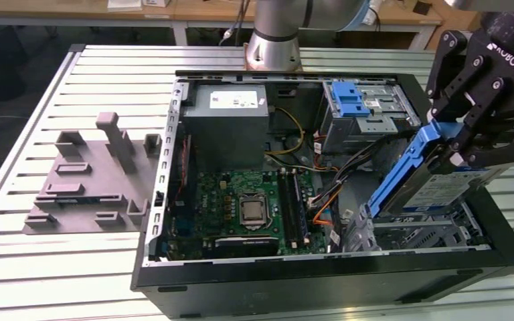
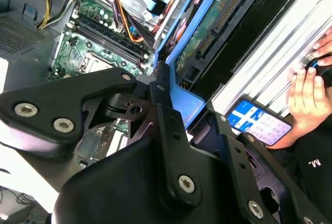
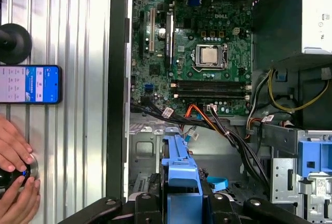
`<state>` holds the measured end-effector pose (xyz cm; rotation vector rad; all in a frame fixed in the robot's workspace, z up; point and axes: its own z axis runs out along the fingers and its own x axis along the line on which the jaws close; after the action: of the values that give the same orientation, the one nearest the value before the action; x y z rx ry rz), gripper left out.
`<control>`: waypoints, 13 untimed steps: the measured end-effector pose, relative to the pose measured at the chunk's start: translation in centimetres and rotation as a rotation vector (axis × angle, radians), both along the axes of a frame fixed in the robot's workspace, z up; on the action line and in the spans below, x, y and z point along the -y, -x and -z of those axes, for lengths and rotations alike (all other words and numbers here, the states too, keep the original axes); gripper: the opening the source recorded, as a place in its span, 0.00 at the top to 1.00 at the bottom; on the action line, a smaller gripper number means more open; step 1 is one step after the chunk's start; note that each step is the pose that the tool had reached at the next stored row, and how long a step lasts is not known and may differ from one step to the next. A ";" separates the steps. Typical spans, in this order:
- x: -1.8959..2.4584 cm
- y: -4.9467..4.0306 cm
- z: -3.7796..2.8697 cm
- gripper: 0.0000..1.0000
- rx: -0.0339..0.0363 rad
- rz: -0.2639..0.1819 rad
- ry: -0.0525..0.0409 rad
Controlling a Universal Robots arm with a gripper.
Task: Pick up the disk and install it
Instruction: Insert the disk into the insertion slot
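Disk point(image 1: 417, 177) in gripper point(image 1: 471, 144) fingers.

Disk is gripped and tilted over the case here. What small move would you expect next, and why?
Probably a slight lowering toward the empty drive bay. The gripper is shut on the disk, which hangs tilted at the computer case's corner on the exterior view's right, its lower end above that bay, not yet seated.

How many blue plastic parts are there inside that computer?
2 that I see: the disk's frame, held tilted in the pincer over the case's front bay, and the latch on the metal cage. Others may be hidden.
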<state>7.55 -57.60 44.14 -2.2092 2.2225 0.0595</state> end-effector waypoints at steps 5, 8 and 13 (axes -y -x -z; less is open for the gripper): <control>0.02 0.00 0.29 0.64 0.0000 0.000 -0.0001; 0.02 0.00 0.52 0.64 0.0000 0.000 -0.0001; 0.03 0.00 0.90 0.64 -0.0001 0.000 -0.0003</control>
<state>7.56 -57.63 43.24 -2.2096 2.2219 0.0599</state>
